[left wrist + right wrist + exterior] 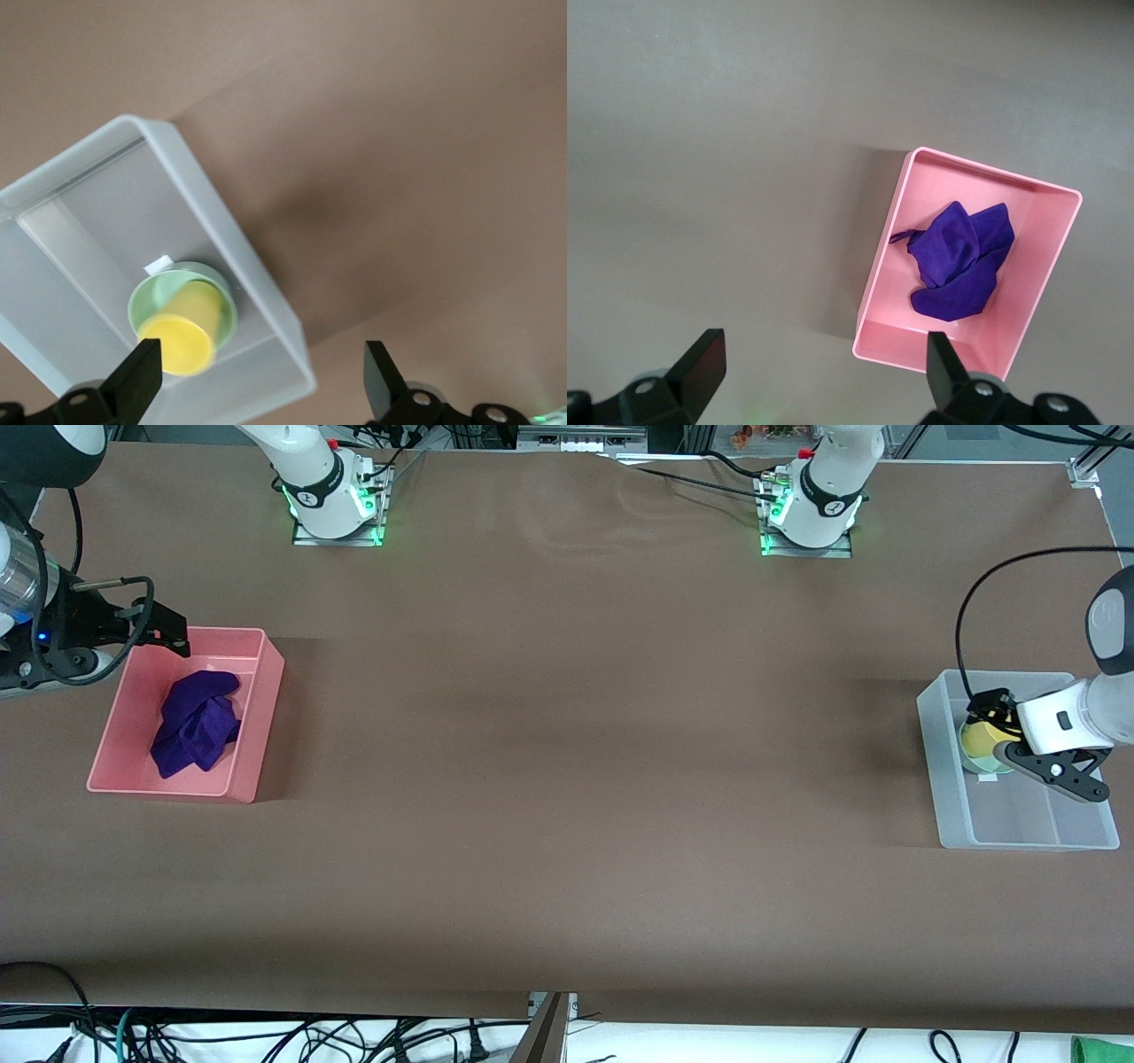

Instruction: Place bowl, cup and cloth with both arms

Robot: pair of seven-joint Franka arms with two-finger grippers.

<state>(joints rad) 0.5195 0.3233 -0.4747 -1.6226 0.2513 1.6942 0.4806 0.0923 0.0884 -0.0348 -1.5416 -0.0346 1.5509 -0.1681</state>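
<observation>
The purple cloth lies crumpled in a pink bin at the right arm's end of the table. It also shows in the right wrist view, inside the pink bin. My right gripper is open and empty, above that bin's rim. The yellow cup sits in the mint-green bowl, inside a translucent bin at the left arm's end. My left gripper is open and empty over them. The left wrist view shows the cup, the bowl, the bin and my left gripper.
A brown cover spans the whole table between the two bins. The arm bases stand along the table edge farthest from the front camera. Cables hang below the nearest edge.
</observation>
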